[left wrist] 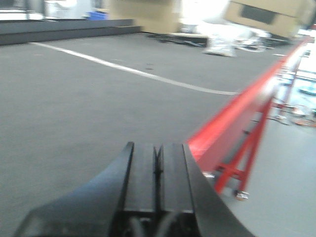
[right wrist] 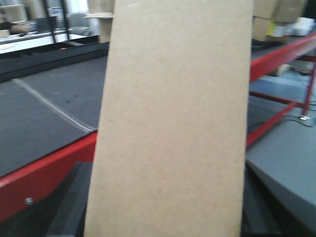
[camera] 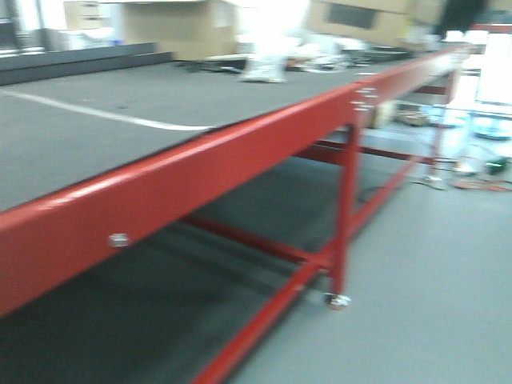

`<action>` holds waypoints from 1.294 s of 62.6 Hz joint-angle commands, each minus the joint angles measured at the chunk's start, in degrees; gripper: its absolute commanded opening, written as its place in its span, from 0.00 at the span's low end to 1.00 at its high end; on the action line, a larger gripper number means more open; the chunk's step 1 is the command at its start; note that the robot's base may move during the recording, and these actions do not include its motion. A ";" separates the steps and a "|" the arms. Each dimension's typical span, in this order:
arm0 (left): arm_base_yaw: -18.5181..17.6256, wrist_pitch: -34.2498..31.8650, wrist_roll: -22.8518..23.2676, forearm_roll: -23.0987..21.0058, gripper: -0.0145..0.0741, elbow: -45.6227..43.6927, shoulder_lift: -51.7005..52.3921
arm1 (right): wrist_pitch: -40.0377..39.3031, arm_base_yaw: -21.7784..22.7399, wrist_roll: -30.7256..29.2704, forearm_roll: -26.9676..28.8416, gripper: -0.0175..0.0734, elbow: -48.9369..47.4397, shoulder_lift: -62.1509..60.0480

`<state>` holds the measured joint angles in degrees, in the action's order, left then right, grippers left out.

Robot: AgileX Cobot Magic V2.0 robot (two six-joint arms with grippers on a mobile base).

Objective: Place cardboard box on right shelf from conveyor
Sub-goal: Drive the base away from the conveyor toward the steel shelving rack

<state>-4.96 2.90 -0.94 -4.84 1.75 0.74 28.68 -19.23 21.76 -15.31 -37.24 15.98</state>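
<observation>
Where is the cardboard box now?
In the right wrist view, the cardboard box fills the middle, upright between the right gripper's fingers, in front of the conveyor's red edge.

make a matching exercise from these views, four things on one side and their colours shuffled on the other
Things:
1. cardboard box
2. conveyor belt
3. conveyor front edge
4. left gripper

Colours:
a. red
b. black
c. tan-brown
d. dark grey

Pairs: 1-c, 2-d, 3-a, 4-b
</observation>
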 commanded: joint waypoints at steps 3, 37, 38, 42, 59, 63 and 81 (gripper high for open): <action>-0.29 -5.15 0.29 -0.37 0.03 -0.21 0.66 | -5.50 0.10 -0.81 -1.33 0.44 -1.69 0.57; -0.29 -5.15 0.29 -0.37 0.03 -0.21 0.66 | -5.50 0.10 -0.81 -1.33 0.44 -1.69 0.57; -0.29 -5.15 0.29 -0.37 0.03 -0.21 0.66 | -5.50 0.10 -0.81 -1.33 0.44 -1.69 0.57; -0.29 -5.15 0.29 -0.37 0.03 -0.21 0.66 | -5.50 0.10 -0.81 -1.33 0.44 -1.69 0.57; -0.29 -5.15 0.29 -0.37 0.03 -0.21 0.66 | -5.50 0.10 -0.81 -1.33 0.44 -1.69 0.57; -0.29 -5.15 0.29 -0.37 0.03 -0.21 0.66 | -5.50 0.10 -0.81 -1.33 0.44 -1.69 0.57; -0.29 -5.15 0.29 -0.37 0.03 -0.21 0.42 | -5.50 0.10 -0.81 -1.33 0.44 -1.69 0.66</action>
<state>-4.96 2.90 -0.94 -4.84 1.75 0.74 28.81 -19.23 21.76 -15.31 -37.21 15.95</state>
